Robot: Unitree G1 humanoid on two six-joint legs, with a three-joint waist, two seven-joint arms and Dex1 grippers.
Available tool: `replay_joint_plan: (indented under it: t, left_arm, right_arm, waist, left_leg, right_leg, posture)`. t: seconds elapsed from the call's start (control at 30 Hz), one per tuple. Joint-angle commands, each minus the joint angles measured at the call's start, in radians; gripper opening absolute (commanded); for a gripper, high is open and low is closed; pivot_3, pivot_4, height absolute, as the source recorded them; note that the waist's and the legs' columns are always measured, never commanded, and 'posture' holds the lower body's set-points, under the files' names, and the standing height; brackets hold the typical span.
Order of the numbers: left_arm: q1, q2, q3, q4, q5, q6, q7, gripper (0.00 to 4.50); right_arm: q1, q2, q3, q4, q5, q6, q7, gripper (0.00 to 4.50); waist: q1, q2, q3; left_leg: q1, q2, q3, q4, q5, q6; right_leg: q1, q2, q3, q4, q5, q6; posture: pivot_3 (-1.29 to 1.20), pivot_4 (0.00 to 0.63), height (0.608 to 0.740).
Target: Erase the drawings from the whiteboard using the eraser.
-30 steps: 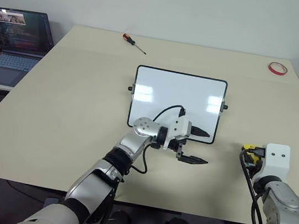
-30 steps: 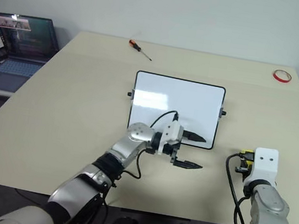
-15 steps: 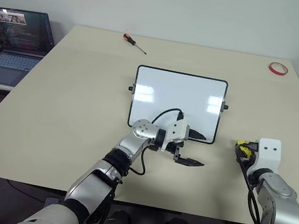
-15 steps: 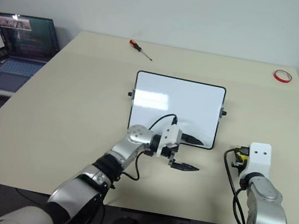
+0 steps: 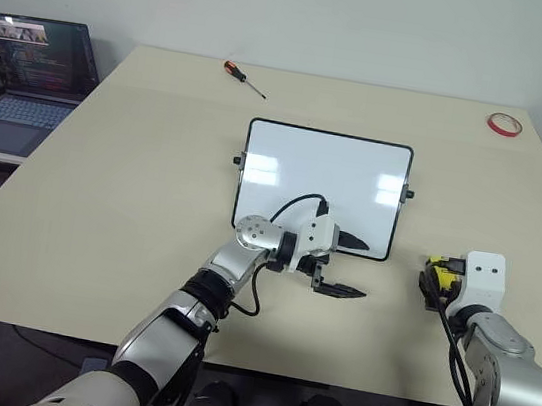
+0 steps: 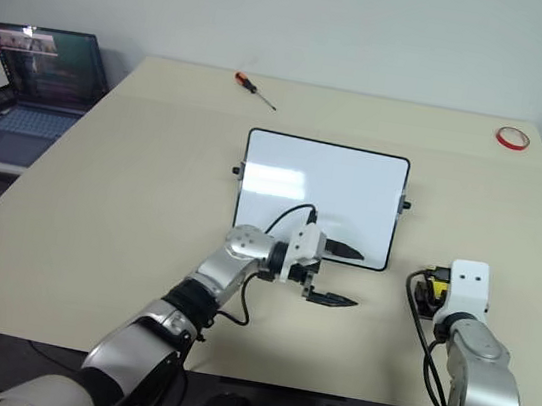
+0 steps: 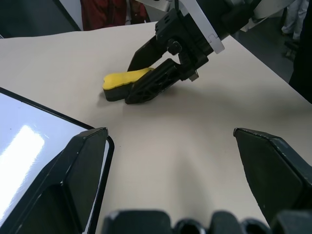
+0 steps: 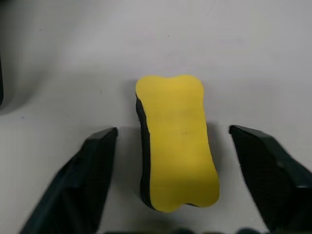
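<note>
The whiteboard lies flat near the middle of the tan table, its white face showing only glare patches from the room lights — no blue marks can be made out on it from the head views. The left gripper sits at the board's near edge, toward its right corner, pointing across toward the robot's right side; its two black fingers stand well apart, one over the board's near frame and the other over bare table just in front of the board, and nothing is between them. The eraser lies on the table to the right of the whiteboard, level with its near edge and clear of the frame, yellow face up with the black layer beneath. The right gripper is at the eraser, its fingers spread wide on either side of the block with a gap showing on each side in the right wrist view — open, not gripping. In the left wrist view the eraser rests on the table with the right gripper's dark fingers around it. Beyond the whiteboard's far edge, toward the left, lies a screwdriver; a red tape ring sits near the table's far right corner. An open laptop stands off the table's left side, well apart from the board.
</note>
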Motion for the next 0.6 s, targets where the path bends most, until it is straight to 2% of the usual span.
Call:
replay_joint_plan:
  t: [0.03, 0.23, 0.4, 0.53, 0.6]
  left_arm:
    - [-0.008, -0.006, 0.009, -0.041, -0.001, -0.003, 0.001, 4.50]
    - [0.017, 0.027, 0.031, -0.116, 0.004, 0.031, 0.050, 4.50]
    - [0.160, 0.138, 0.153, -0.473, -0.021, 0.275, 0.253, 4.50]
    - [0.250, 0.143, 0.202, -0.681, -0.024, 0.436, 0.405, 4.50]
    - [0.336, 0.128, 0.267, -0.790, -0.002, 0.498, 0.546, 4.50]
  right_arm:
    - [-0.002, -0.016, -0.021, -0.024, 0.011, -0.021, -0.016, 4.48]
    - [0.012, -0.004, -0.046, -0.094, 0.023, -0.019, -0.035, 4.48]
    - [0.055, 0.035, -0.139, -0.282, 0.048, -0.007, -0.068, 4.48]
    - [0.088, 0.043, -0.183, -0.350, 0.060, -0.017, -0.072, 4.48]
    - [0.155, 0.034, -0.173, -0.394, 0.044, -0.089, -0.066, 4.48]
  waist:
    - [0.000, 0.000, 0.000]
    - [-0.001, 0.000, 0.000]
    - [-0.013, 0.002, -0.001]
    - [-0.003, 0.002, -0.001]
    - [0.005, 0.002, -0.002]
  left_leg:
    - [0.000, 0.000, 0.000, 0.000, 0.000, 0.000]
    - [0.000, 0.000, 0.000, 0.000, 0.000, 0.000]
    - [-0.001, 0.005, -0.001, 0.000, 0.000, 0.000]
    - [-0.001, 0.004, -0.001, 0.001, 0.000, 0.000]
    - [-0.001, 0.004, -0.002, 0.002, 0.000, 0.000]
  right_leg:
    - [0.000, 0.000, 0.000, 0.000, 0.000, 0.000]
    - [0.000, 0.000, 0.000, 0.000, 0.000, 0.000]
    - [-0.002, 0.000, 0.002, 0.001, 0.000, 0.000]
    - [-0.002, 0.000, 0.002, 0.002, 0.000, 0.000]
    - [0.000, -0.001, 0.001, 0.002, 0.000, 0.000]
  posture:
    - [0.00, 0.150, 0.740]
    - [0.00, 0.150, 0.740]
    - [0.00, 0.150, 0.740]
    - [0.00, 0.150, 0.740]
    - [0.00, 0.150, 0.740]
